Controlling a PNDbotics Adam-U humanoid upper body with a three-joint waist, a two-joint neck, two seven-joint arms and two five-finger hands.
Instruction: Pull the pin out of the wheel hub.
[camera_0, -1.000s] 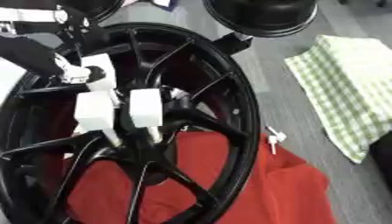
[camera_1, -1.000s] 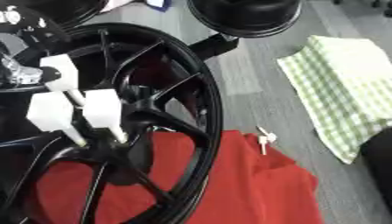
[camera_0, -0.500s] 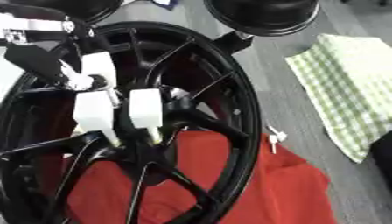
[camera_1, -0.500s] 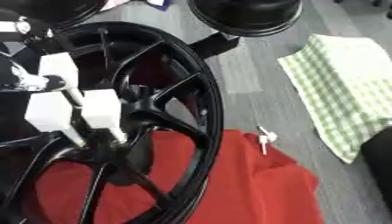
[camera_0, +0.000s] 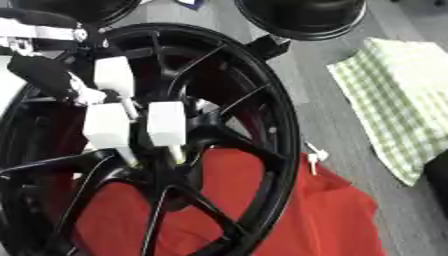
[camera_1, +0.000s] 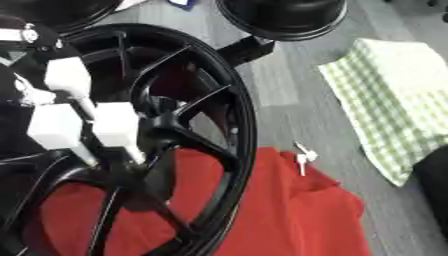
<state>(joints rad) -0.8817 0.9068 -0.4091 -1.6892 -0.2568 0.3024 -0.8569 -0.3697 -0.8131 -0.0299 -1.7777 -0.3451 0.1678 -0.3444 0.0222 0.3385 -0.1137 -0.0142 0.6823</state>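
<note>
Pins with white block heads stand in the black wheel hub (camera_0: 175, 165): two (camera_0: 166, 125) side by side at its centre, shafts running down into the hub, and a third (camera_0: 114, 80) up-left, just beside the left hand (camera_0: 48, 75). That hand enters from the upper left, nearest the third pin; whether its fingers grip it I cannot tell. A red cloth (camera_0: 289, 215) lies under the wheel.

No readable text, label, brand, number or sign is showing anywhere in either view: the black wheel (camera_0: 175, 150), its white blocks (camera_0: 166, 122), the red cloth (camera_0: 289, 220) and the green checked cloth (camera_0: 394, 100) at the right are all showing plain surfaces.
</note>
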